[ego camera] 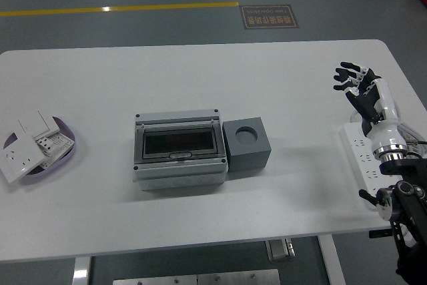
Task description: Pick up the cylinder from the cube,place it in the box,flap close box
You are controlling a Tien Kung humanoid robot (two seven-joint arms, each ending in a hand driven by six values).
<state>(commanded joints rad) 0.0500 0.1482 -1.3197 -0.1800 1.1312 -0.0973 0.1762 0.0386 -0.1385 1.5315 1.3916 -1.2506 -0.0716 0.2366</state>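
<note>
A grey box (179, 150) with a dark see-through flap lies in the middle of the white table (200, 78); its flap is down. A dark grey cube (246, 145) stands against its right side, with a round hole in its top. I see no cylinder on the cube; the box's contents are hidden by the dark flap. My right hand (357, 85) hovers over the table's right edge, far from the box, fingers spread and empty. My left arm is out of view.
A white power strip (365, 162) lies at the table's right edge under my right forearm. A purple dish (67, 155) with several white switch plates sits at the far left.
</note>
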